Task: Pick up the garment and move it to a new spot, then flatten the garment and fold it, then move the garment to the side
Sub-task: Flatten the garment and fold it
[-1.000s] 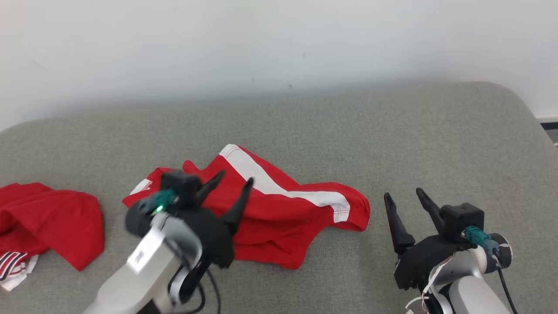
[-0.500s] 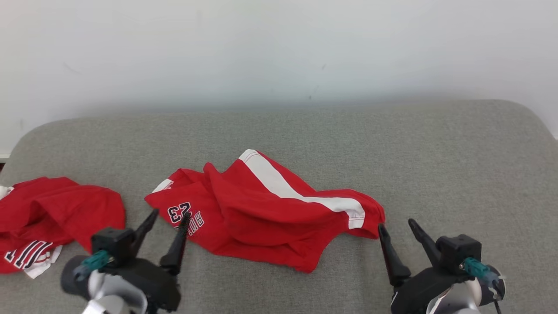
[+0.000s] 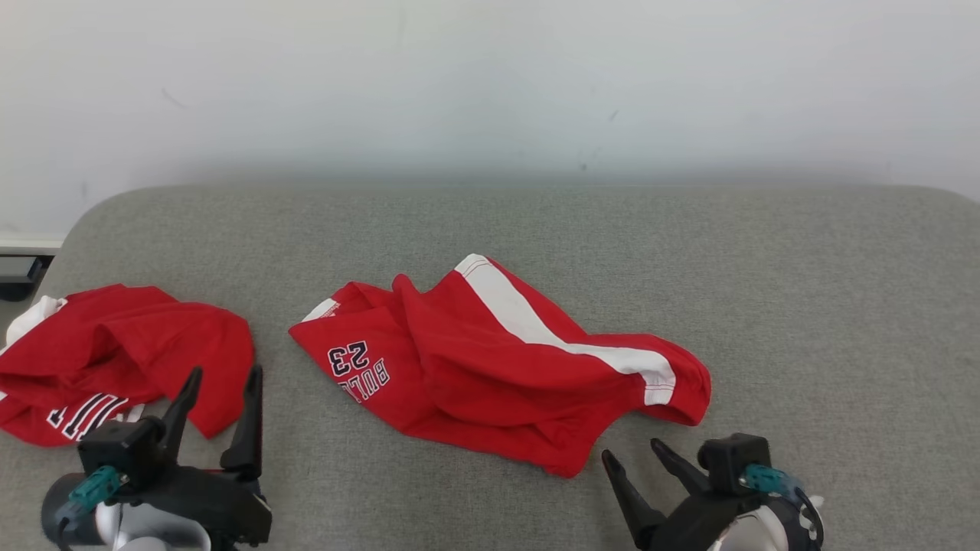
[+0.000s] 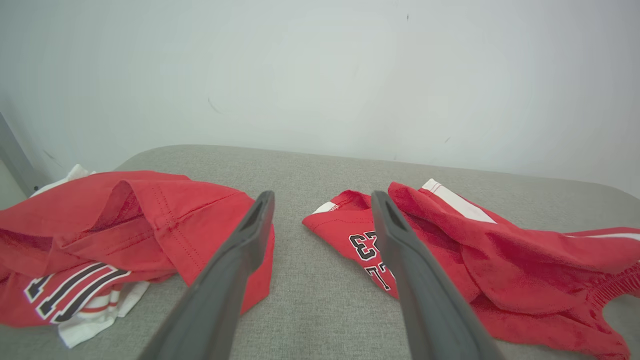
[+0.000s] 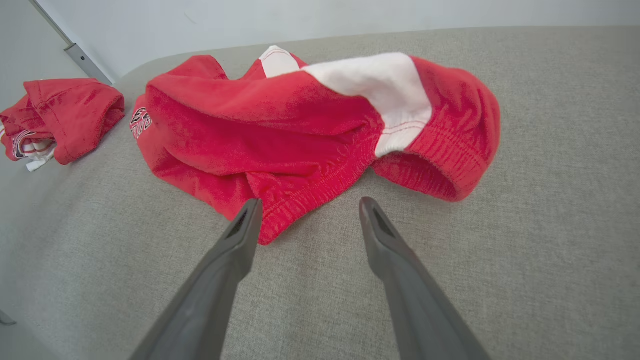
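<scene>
Bright, even light on a grey cushion (image 3: 490,229) and a pale wall (image 3: 490,76).

The light is diffuse and leaves no glare. A soft dim band lies on the wall along the cushion's far edge, and a thin shadow sits under the near hem of the red garment (image 3: 498,367). The head view is crisp on the cloth weave, while the wall looks slightly washed out. Both wrist views show wide-angle stretch. The fingers (image 4: 225,280) of the left claw (image 4: 322,196) and the right claw (image 5: 310,201) swell and go soft toward the bottom edge.
</scene>
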You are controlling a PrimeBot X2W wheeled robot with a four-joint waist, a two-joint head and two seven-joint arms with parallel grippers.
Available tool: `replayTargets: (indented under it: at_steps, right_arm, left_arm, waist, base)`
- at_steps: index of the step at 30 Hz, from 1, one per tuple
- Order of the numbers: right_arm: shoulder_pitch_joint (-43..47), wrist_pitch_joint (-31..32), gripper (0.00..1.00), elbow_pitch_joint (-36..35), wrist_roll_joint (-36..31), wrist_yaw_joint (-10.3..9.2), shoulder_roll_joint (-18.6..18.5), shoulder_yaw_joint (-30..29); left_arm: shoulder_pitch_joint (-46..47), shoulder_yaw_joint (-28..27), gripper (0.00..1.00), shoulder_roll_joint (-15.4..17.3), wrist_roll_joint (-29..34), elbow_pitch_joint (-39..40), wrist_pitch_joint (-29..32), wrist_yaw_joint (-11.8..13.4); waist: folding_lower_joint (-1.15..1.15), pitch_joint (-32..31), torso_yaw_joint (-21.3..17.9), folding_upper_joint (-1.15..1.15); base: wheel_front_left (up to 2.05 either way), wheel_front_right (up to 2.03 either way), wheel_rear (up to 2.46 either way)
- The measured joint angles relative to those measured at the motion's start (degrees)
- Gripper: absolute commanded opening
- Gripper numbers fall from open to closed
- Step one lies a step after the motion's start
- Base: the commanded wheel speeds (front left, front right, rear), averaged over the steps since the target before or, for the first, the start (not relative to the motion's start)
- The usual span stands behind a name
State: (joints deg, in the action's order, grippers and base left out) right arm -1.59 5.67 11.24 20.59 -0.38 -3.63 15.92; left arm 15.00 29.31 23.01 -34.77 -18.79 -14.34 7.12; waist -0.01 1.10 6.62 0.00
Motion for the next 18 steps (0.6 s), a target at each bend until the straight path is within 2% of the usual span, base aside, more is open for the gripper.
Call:
replayTargets:
  at_steps: [9,18]
  right_arm:
    - [-8.0,9.5,1.0,8.6,2.8,0.46,0.2,2.5]
    - [-11.0,14.9,1.0,15.8,5.0,-0.21,0.3,4.0]
  left_arm:
    - [-0.8,-4.7,1.0,-3.1,5.7,4.3,-0.1,0.0]
    - [-1.9,-6.1,1.0,-5.3,8.8,7.0,-0.1,0.0]
  waist:
    - [0.0,0.6,2.5,0.0]
    - [0.01,1.1,4.8,0.0]
  base:
    - [0.0,0.0,0.0]
    - [0.0,0.0,0.0]
